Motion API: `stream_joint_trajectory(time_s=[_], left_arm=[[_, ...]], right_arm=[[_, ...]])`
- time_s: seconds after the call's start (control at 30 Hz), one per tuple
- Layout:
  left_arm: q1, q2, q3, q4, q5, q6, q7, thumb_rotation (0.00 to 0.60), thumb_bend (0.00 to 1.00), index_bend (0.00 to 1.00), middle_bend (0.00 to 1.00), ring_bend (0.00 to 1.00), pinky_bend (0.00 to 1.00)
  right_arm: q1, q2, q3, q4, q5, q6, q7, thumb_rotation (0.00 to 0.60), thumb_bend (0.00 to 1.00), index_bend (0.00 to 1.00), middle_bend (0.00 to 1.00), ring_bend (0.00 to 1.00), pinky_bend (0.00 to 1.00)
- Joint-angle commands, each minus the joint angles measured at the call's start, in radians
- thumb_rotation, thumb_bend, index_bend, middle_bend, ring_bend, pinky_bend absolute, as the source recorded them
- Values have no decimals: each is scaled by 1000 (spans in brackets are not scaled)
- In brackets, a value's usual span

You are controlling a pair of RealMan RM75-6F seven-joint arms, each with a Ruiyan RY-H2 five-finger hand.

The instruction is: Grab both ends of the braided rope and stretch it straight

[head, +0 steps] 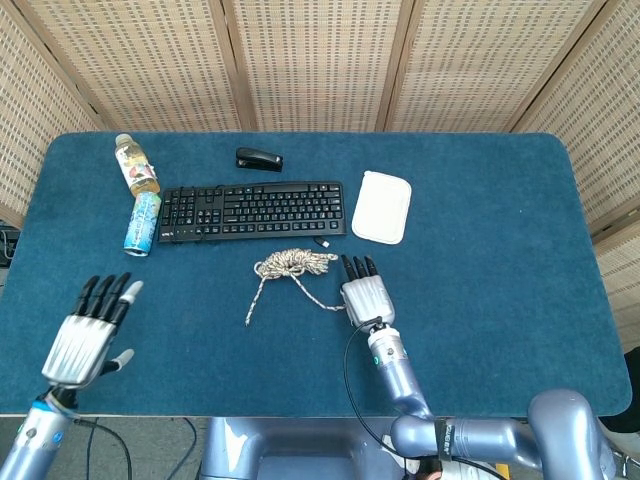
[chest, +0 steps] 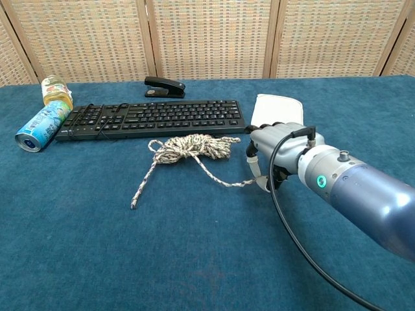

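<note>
The braided rope lies mid-table in a loose bundle [head: 295,263] [chest: 191,148], just in front of the keyboard. One free end [head: 247,322] [chest: 133,204] trails toward the front left. The other end [chest: 249,183] runs right to my right hand [head: 365,295] [chest: 275,152], which pinches it under the thumb and holds it slightly off the cloth; the other fingers point away toward the keyboard. My left hand [head: 92,330] hovers at the front left of the table with its fingers spread and nothing in it, well left of the free end. The chest view does not show it.
A black keyboard [head: 252,209] [chest: 152,118] lies behind the rope, with a black stapler [head: 259,159] beyond it. A white pad [head: 383,207] sits right of the keyboard. A bottle [head: 136,165] and a lying can [head: 143,222] are at its left. Woven screens close the back.
</note>
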Motion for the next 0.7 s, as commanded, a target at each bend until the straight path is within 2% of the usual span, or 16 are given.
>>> stream_joint_trajectory(time_s=[0.03,0.23,0.37,0.7], left_arm=[[-123,-30,-16,123,99,-116,5,600,68,122,0,0,0],[-284,-95,7,329,277,-174,-107,600,149,225,0,0,0],[-343,-138,22,422,324,-185,-165,600,166,265,0,0,0],[-526,-306,57,684,440,-273,-147,600,199,336,0,0,0]], right_arm=[[1,0,-1,0,-2,0,-3,600,522,687,0,0,0],[4,0,-1,-3,-5,0,-12,600,522,687,0,0,0],[4,3,-3,-8,-5,2,-17,600,522,687,1,0,0],[7,11,1,-4,-3,-4,-23,600,522,688,12,0,0]])
